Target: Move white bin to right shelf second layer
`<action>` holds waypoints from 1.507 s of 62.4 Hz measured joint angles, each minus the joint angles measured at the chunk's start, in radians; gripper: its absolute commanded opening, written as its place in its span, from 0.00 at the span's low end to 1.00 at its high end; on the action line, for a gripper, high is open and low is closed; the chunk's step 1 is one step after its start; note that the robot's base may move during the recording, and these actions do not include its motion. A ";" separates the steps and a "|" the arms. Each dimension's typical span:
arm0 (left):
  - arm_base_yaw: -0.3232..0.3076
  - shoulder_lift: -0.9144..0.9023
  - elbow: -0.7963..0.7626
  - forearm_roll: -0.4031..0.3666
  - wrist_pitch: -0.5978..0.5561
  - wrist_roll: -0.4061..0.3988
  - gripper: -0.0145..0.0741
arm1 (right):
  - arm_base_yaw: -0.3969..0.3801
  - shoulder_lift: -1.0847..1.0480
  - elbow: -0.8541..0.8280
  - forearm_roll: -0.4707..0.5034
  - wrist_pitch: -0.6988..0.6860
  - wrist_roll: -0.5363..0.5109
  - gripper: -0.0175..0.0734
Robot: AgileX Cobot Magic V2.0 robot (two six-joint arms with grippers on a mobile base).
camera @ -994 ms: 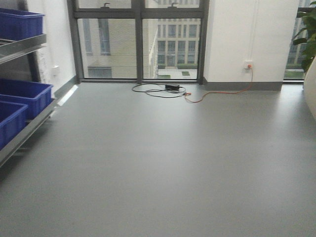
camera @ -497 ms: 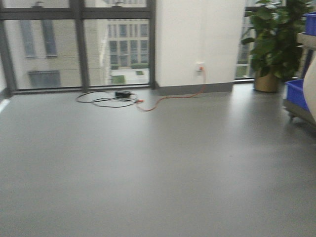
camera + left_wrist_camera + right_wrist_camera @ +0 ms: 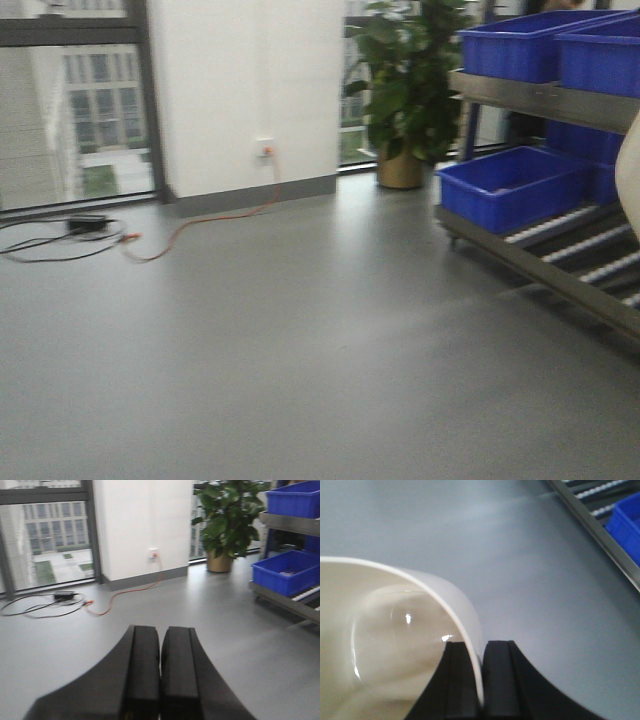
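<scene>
Swung right, roller shelf finally in view; right gripper pinches the white bin, left gripper closed empty.

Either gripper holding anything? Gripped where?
Right gripper pinches the white bin by its wall at the rim. Left gripper is shut, empty.
</scene>
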 measured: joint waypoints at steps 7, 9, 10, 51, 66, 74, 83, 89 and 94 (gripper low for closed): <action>0.000 0.000 0.000 0.000 0.000 0.000 0.26 | 0.000 0.000 0.000 0.000 0.000 0.000 0.25; 0.000 0.000 0.000 0.000 0.000 0.000 0.26 | 0.000 0.000 0.000 0.000 0.000 0.000 0.25; 0.000 0.000 0.000 0.000 0.000 0.000 0.26 | 0.000 0.000 0.000 0.000 0.000 0.000 0.25; 0.000 0.000 0.000 0.000 0.000 0.000 0.26 | 0.000 0.000 0.000 0.000 0.000 0.000 0.25; 0.000 0.000 0.000 0.000 0.000 0.000 0.26 | 0.000 0.000 0.000 0.000 0.000 0.000 0.25; 0.000 0.000 0.000 0.000 0.000 0.000 0.26 | 0.000 0.000 0.000 0.000 0.000 0.000 0.25; 0.000 0.000 0.000 0.000 0.000 0.000 0.26 | 0.000 0.000 0.000 0.000 0.000 0.000 0.25; 0.000 0.000 0.000 0.000 0.000 0.000 0.26 | 0.000 0.000 0.000 0.000 0.000 0.000 0.25; 0.000 0.000 0.000 0.000 0.000 0.000 0.26 | 0.000 0.000 0.000 0.000 0.000 0.000 0.25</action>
